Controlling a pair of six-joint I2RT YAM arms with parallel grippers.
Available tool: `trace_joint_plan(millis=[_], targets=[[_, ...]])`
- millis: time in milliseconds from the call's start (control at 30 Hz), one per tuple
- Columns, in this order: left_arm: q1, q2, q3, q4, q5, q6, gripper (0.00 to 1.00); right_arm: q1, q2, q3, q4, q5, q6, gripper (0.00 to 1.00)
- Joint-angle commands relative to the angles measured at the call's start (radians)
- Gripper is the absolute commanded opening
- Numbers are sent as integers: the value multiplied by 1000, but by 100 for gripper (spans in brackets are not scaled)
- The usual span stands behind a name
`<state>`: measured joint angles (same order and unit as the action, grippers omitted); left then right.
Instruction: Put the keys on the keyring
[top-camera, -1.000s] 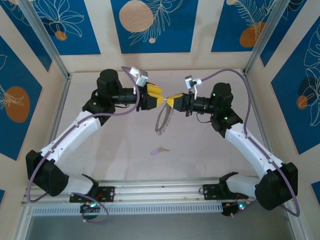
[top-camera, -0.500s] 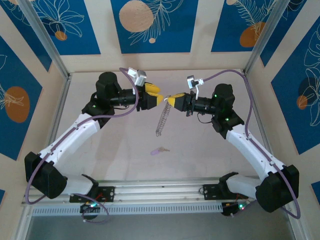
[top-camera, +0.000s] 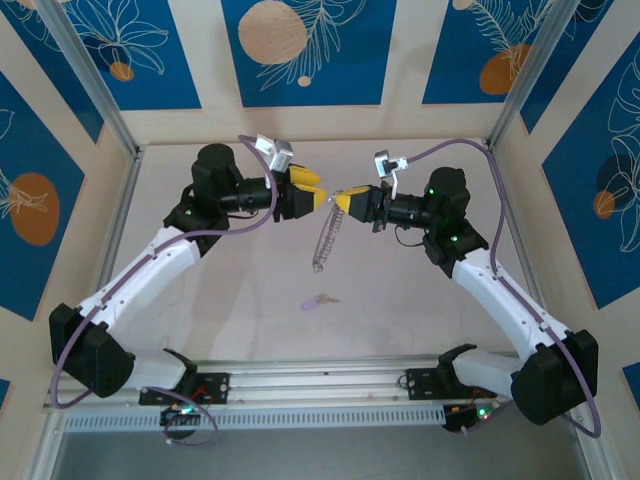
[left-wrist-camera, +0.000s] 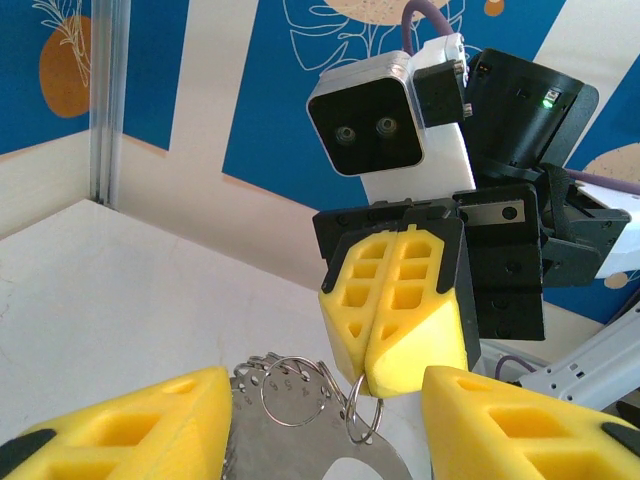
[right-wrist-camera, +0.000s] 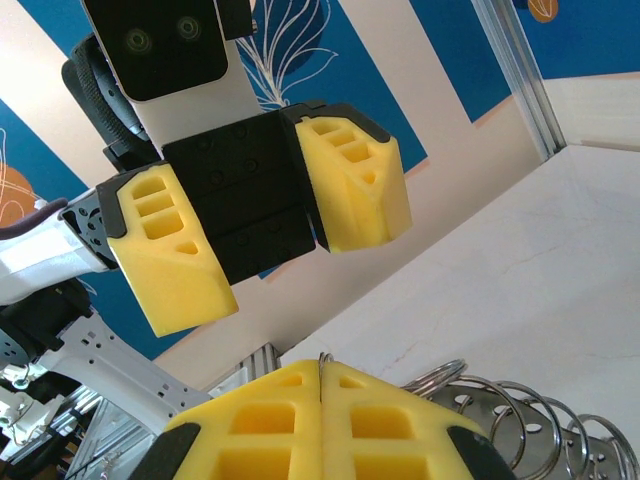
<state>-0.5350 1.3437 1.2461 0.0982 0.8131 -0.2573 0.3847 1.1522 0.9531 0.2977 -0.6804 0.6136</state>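
Note:
The keyring (top-camera: 325, 241), a grey hoop fringed with small silver loops, hangs edge-on above the table from my right gripper (top-camera: 341, 203), which is shut on one of its top loops (left-wrist-camera: 362, 408). In the right wrist view the shut right gripper (right-wrist-camera: 320, 375) pinches that loop, with more loops (right-wrist-camera: 520, 415) behind it. My left gripper (top-camera: 318, 190) faces it, open, its yellow fingers (right-wrist-camera: 170, 250) apart. In the left wrist view the left gripper (left-wrist-camera: 325, 392) straddles the ring's top without touching it. A small lilac-headed key (top-camera: 318, 300) lies on the table below.
The pale tabletop (top-camera: 240, 290) is walled by blue-patterned panels (top-camera: 300, 50) at the back and sides. An aluminium rail (top-camera: 320, 375) runs along the near edge between the arm bases. Purple cables (top-camera: 450, 145) loop off both wrists.
The hanging keyring has turned from partly face-on to edge-on. My left gripper has shifted slightly away from the right one. Over the last half second nothing has visibly moved.

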Motion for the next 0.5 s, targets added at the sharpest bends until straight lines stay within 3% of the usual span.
trace_joint_plan(millis=[0,467], targets=[[-4,-1,-5,39,1,-16,53,-8,-19,-5,18,10,8,0],[-4,10,-5,48,4,-19,53,-15,-16,-15,31,6,11,0]])
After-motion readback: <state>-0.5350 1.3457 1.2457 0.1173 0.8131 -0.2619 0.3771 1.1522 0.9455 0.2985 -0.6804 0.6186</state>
